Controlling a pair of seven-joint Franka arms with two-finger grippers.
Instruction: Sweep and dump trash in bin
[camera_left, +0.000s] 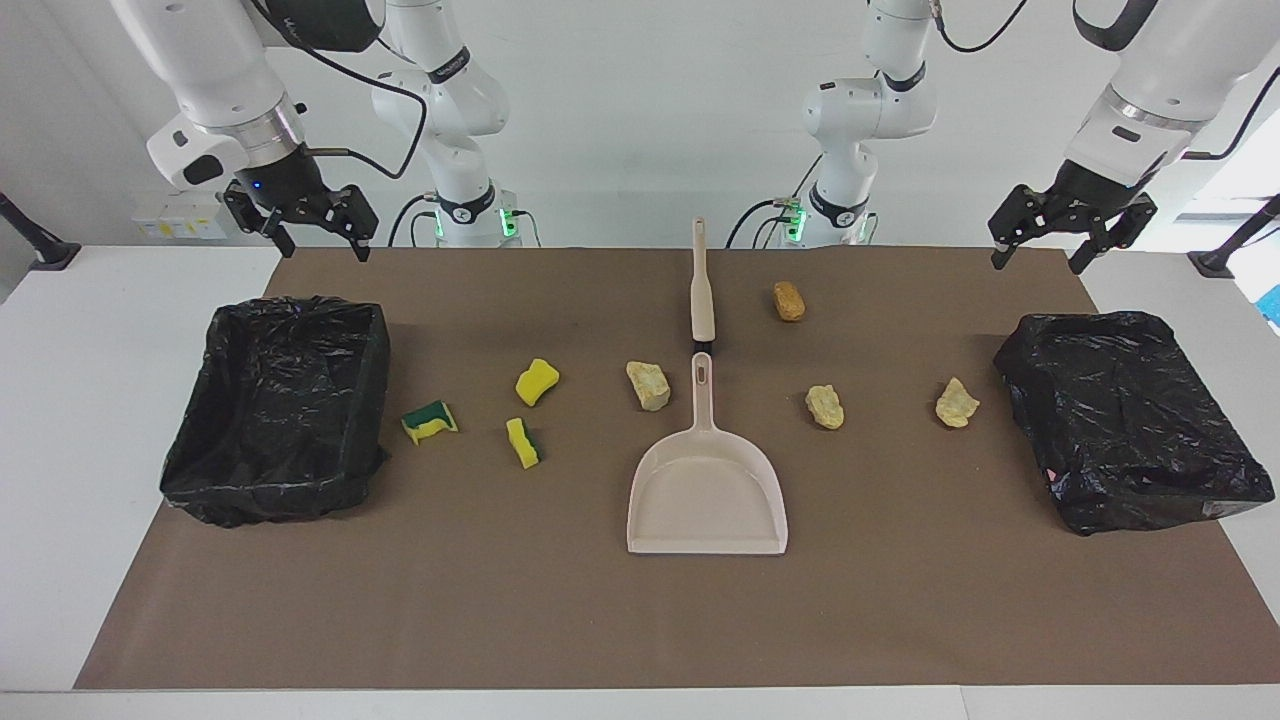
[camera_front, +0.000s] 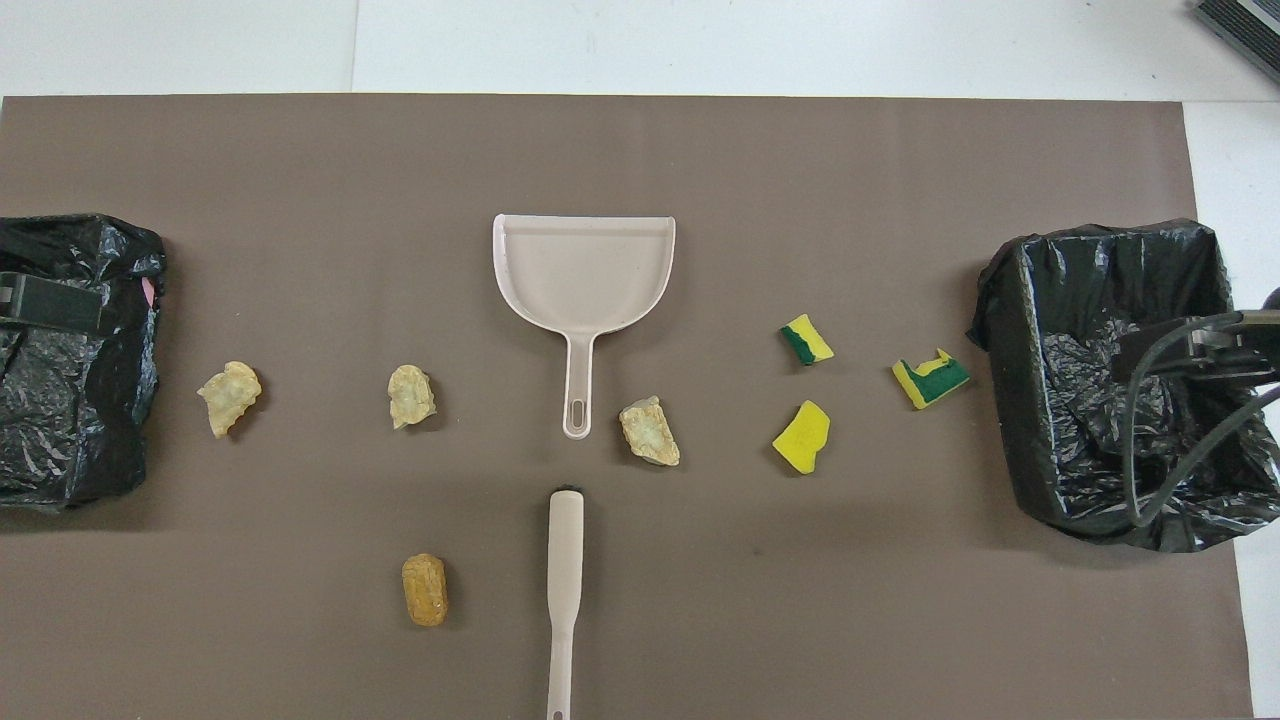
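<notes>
Both arms wait, left gripper (camera_left: 1072, 236) and right gripper (camera_left: 300, 222) spread open, holding nothing; 7 trash pieces (camera_left: 648, 385) lie on the mat (camera_left: 640, 620) around the dustpan (camera_left: 707, 495) between 2 bins (camera_left: 275, 410)

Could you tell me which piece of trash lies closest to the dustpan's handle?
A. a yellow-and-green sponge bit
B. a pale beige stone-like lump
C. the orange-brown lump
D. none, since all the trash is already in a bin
B: a pale beige lump sits right beside the dustpan handle; the orange-brown lump and sponge bits lie farther off.
</notes>
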